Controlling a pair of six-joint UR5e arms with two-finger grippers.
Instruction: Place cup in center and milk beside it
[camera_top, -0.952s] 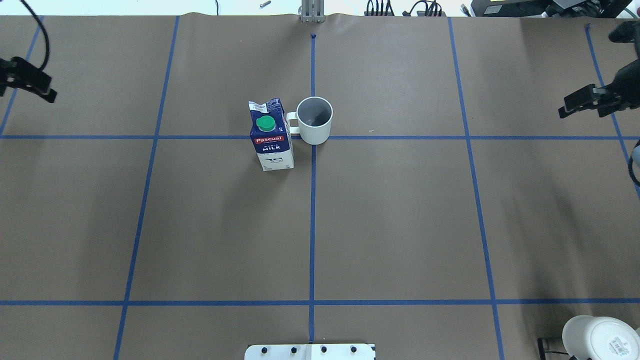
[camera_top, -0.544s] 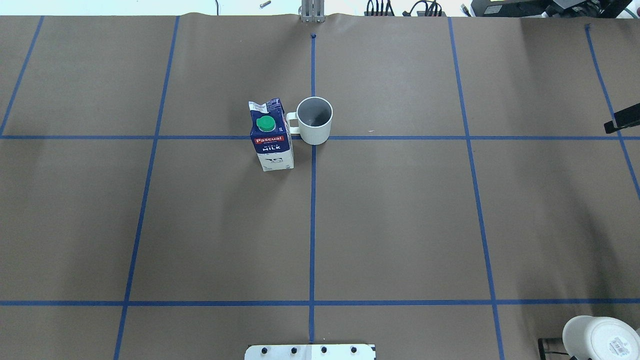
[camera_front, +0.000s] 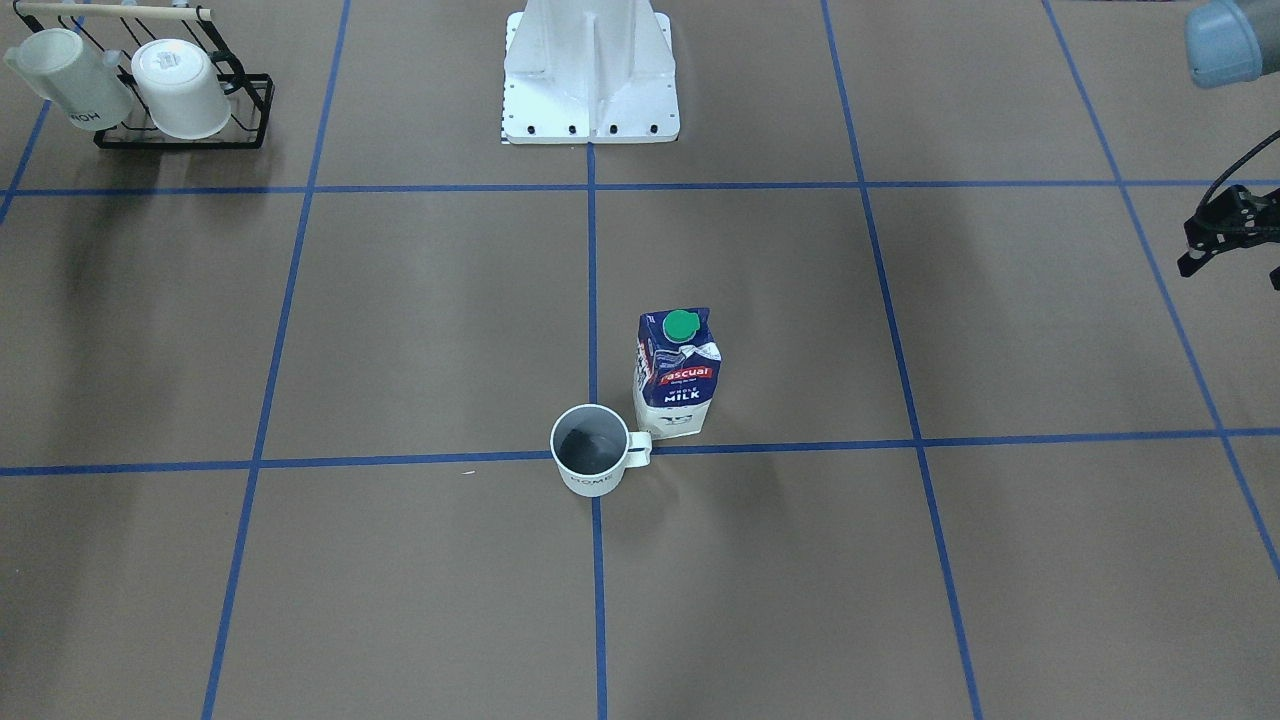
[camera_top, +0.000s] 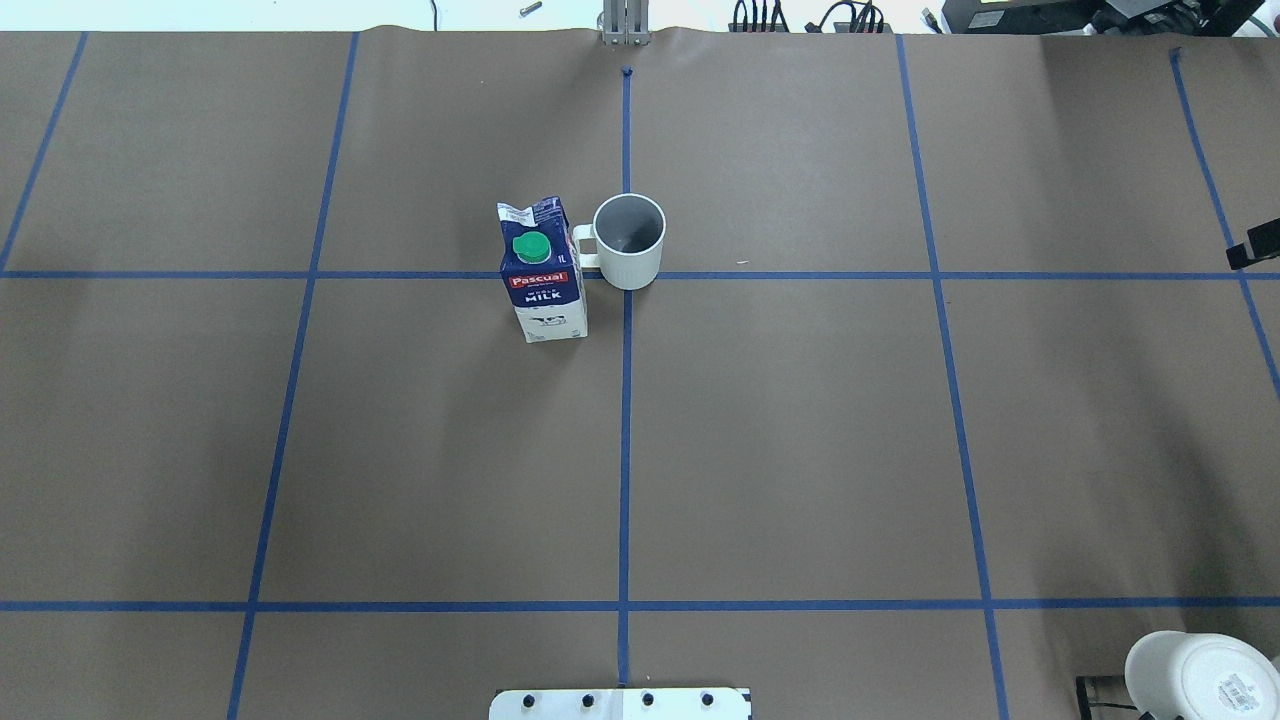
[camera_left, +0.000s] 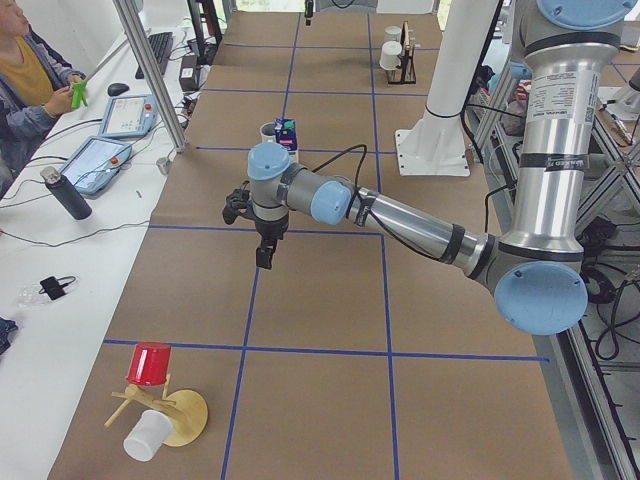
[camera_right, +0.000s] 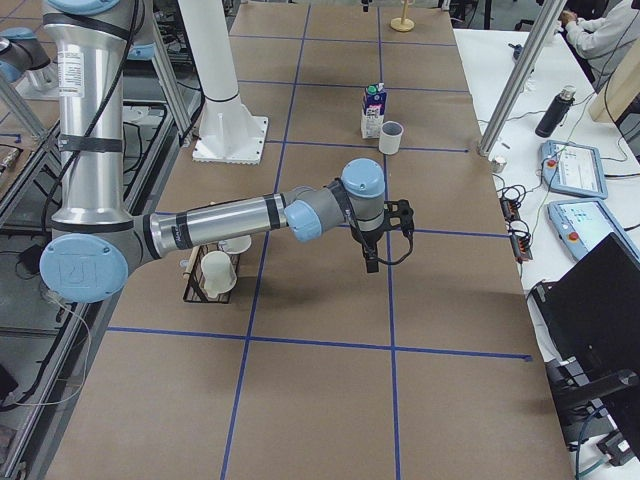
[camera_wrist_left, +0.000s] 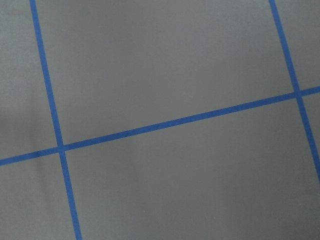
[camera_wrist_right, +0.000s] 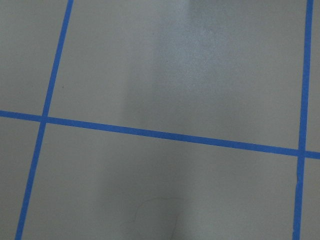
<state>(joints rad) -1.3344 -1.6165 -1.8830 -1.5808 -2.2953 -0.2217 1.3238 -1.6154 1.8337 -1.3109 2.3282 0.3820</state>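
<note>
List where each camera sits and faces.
Front: opposite robot, facing base; left arm at right edge.
Overhead: behind robot, looking down; right arm's end at right edge.
Left side: left end; left arm near.
Right side: right end; right arm near.
Left wrist: down at tape; no body.
Right wrist: same.
Shared: exterior views all show cup, milk.

The overhead view looks down from behind the robot, the front-facing one back toward its base (camera_front: 590, 80) at top centre, both sharing the cup (camera_top: 628, 245) and milk (camera_top: 545, 285).
</note>
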